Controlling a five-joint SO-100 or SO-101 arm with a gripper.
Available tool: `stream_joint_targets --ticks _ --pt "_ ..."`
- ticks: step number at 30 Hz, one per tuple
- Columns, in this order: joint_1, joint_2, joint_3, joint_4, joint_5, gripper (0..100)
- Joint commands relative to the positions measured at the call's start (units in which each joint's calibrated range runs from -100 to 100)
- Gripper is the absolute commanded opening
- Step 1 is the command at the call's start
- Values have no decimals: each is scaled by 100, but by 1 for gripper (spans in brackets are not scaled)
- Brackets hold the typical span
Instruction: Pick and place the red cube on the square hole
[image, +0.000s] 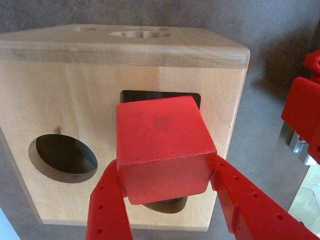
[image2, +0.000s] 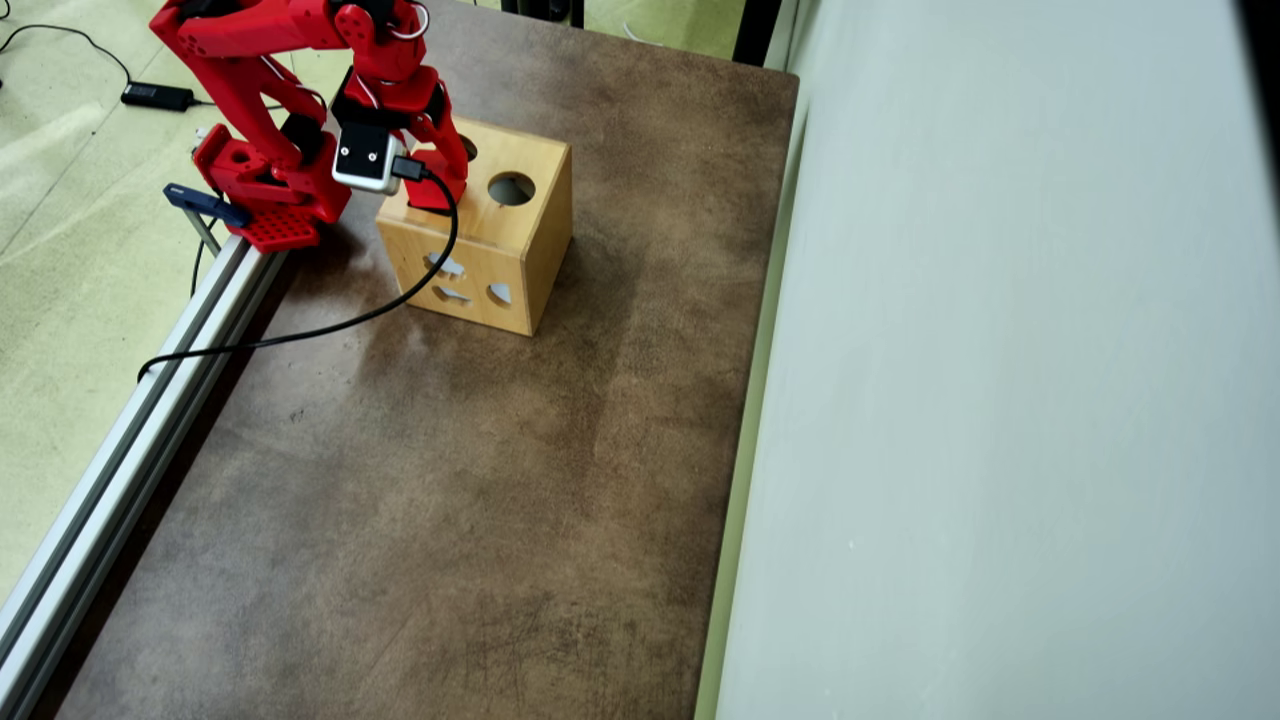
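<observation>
One red cube (image: 162, 147), clamped between the gripper (image: 167, 192) fingers directly over the square hole (image: 131, 96) of the wooden box (image: 45, 90) in the wrist view; overhead, the arm (image2: 300, 60) partly hides cube and hole, showing the brown table (image2: 450, 500).

- We see the red cube (image: 162, 147), matte with scuffed paint, slightly tilted, over the box face in the wrist view.
- We see the square hole (image: 150, 96) as a dark cutout, mostly covered by the cube.
</observation>
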Motion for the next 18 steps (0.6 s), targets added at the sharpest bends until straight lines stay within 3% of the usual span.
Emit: stream_joint_targets --ticks 1,18 --pt "47 75 -30 33 54 5" --pt "463 -10 -30 41 5 2"
